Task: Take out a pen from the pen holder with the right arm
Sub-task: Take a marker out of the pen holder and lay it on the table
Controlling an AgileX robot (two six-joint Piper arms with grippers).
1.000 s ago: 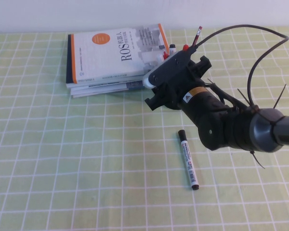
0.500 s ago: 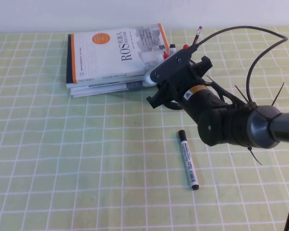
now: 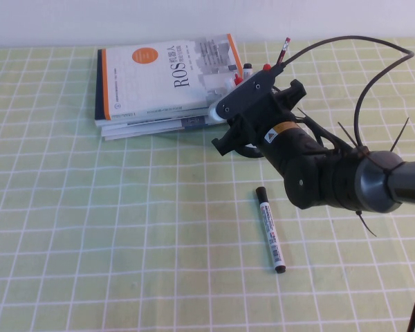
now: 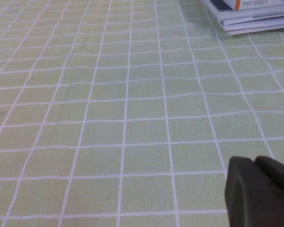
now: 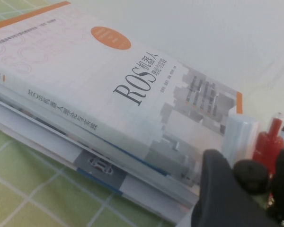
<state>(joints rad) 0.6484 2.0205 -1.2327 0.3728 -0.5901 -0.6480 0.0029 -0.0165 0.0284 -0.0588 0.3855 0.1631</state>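
1. High view. The right gripper is reaching across the table from its right edge toward its far edge. It is tipping down over the pen holder, which is hiding behind the wrist. Three tops are poking up past it: a dark-tipped pen, a red-capped pen and a red pencil leaning rightward. The book stack is lying just left of them along the far edge, and the gripper is overlapping its near right corner. A loose marker is lying flat on the green checked cloth on the near side of the arm, well apart from the books.

2. Left wrist view. The left gripper is hanging over bare checked cloth, well apart from the book stack, whose corner is showing beyond it. Whether this claw is standing wide or narrow, I cannot tell.

3. Right wrist view. The right gripper's claw is standing narrow, pinching a black-capped pen, with one dark finger pressing each side of the cap. The red-capped pen is standing just behind it. A translucent white cap is rising between the gripped pen and the book stack. The top book is lying face up, showing an orange disc and the title "ROS". The gripped pen is sitting among the other pens, and the holder itself is hiding below the fingers.
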